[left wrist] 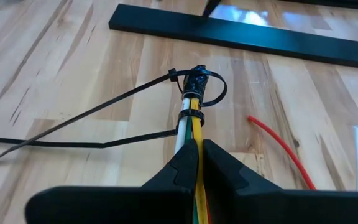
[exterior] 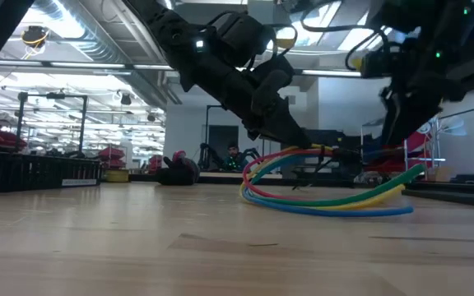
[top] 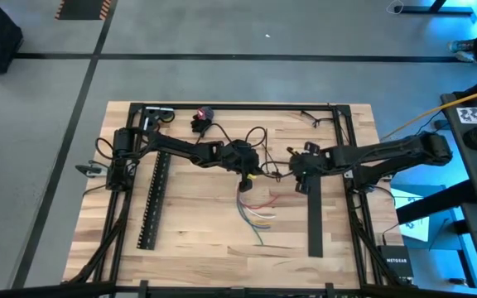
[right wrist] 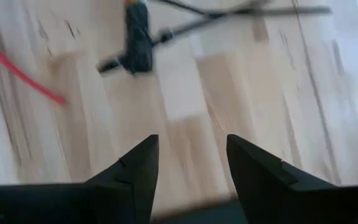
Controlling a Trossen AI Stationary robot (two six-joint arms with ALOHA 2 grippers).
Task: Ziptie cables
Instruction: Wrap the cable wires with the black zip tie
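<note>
The cables (top: pixel 255 207) are white, red, green and yellow wires joined at a black end (left wrist: pixel 196 79). Two thin dark zip-ties loop around the bundle: one at the black end (left wrist: pixel 211 87), one just behind it (left wrist: pixel 190 116). Their long tails (left wrist: pixel 86 115) trail over the wood. My left gripper (left wrist: pixel 197 163) at the table's middle is shut on the bundle. My right gripper (right wrist: pixel 191 163) is open, hovering just right of the black end (right wrist: pixel 138 37) and touching nothing. In the low view the coloured wires (exterior: pixel 327 197) curve down onto the table. My left gripper pinches the bundle between its two fingers, a short way behind the black end, on the yellow and white wires (left wrist: pixel 193 140). The fingers slant down from above and lie along the wires. The black end sticks out past the fingertips, and the wires' free loops (exterior: pixel 336 201) rest on the table.
A long black slotted bar (top: pixel 154 203) lies on the table's left part. A plain black bar (top: pixel 315 217) lies on the right, near my right arm. A loose red wire (left wrist: pixel 278 149) and a white one (left wrist: pixel 357 155) lie on the wood. A dark frame (top: pixel 238 106) borders the table.
</note>
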